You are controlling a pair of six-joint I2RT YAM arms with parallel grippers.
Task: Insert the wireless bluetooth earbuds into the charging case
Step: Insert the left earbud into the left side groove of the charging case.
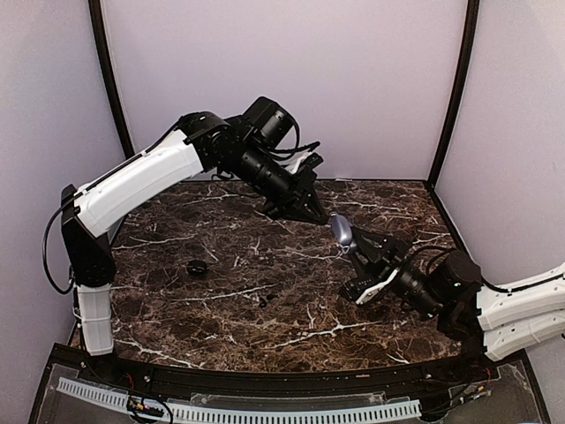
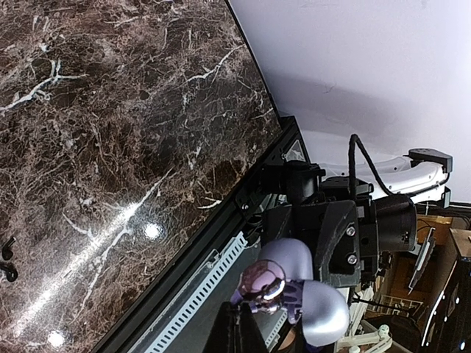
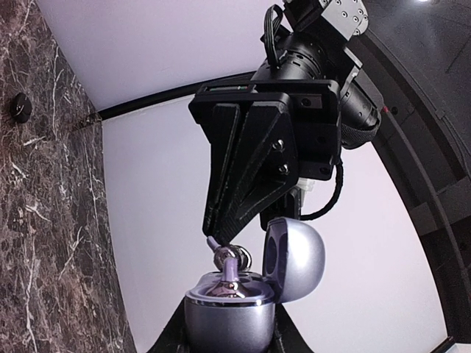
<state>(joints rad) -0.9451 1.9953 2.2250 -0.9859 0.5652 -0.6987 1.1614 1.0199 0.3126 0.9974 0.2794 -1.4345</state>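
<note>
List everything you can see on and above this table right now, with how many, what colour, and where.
charging case: one, pale purple, lid open, held above the table's right half
earbud: one, pale purple, at the case's opening
dark round piece: one, black, on the table left of centre; possibly an earbud
dark bits: seemingly two, black, on the table near its centre; too small to identify
table: one, dark brown marble with white veins
backdrop: pale lilac, behind and beside the table
left gripper: one, black, shut on the earbud
right gripper: one, black, shut on the charging case
</note>
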